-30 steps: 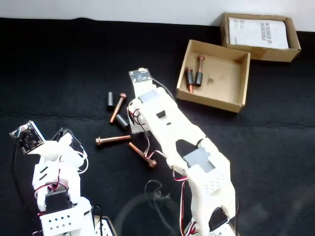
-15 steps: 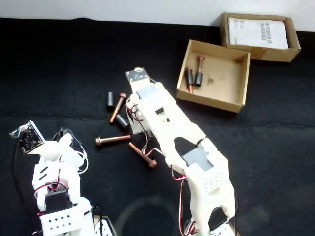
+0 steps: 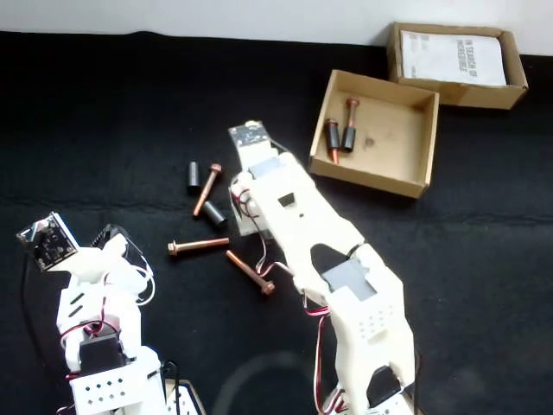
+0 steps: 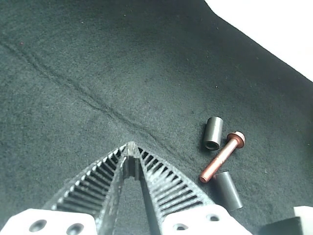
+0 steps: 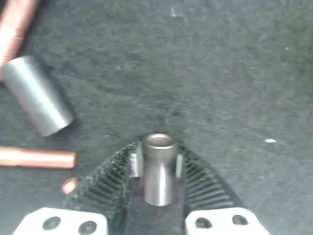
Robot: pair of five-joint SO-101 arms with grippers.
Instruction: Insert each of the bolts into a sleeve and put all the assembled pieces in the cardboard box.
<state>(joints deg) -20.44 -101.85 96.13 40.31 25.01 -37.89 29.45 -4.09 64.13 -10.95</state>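
Between the fingers of the right claw (image 5: pixel 157 147): a short dark grey metal sleeve (image 5: pixel 159 171) is sitting clamped, its open end facing away from the wrist.
Right claw: it is pinching narrowly on that sleeve, low over the black felt surface (image 5: pixel 234 73); whether the sleeve is touching the felt I cannot tell.
Just beside the right claw: a second grey sleeve (image 5: pixel 36 95) is lying loose on its side, and the threaded end of a long copper-coloured bolt (image 5: pixel 34 159) is pointing toward the claw.
Right arm (image 3: pixel 294 216): the white arm is stretching from the near edge to the middle of the surface, next to the loose parts.
Loose parts seen from above: a third grey sleeve (image 3: pixel 193 175) is lying farthest from the arm, a second copper bolt (image 3: pixel 207 190) is lying slanted just beside it, and a third copper bolt (image 3: pixel 251 272) is lying slanted close to the arm's wires.
Left claw (image 4: pixel 131 147): its fingers are pressing together tip to tip, gripping nothing, and it is hanging over bare felt.
Left arm (image 3: pixel 95 294): it is sitting folded at the near left corner.
Open cardboard box (image 3: pixel 393 138): it is resting beyond the right arm, to its right; one assembled piece (image 3: pixel 332 134) and another assembled piece (image 3: pixel 349 137), each a bolt through a sleeve, are lying side by side against the wall nearest the loose parts.
Smaller cardboard box (image 3: pixel 484 93): it is sitting at the far right corner, just behind the open one, carrying a white printed sheet (image 3: pixel 454 56).
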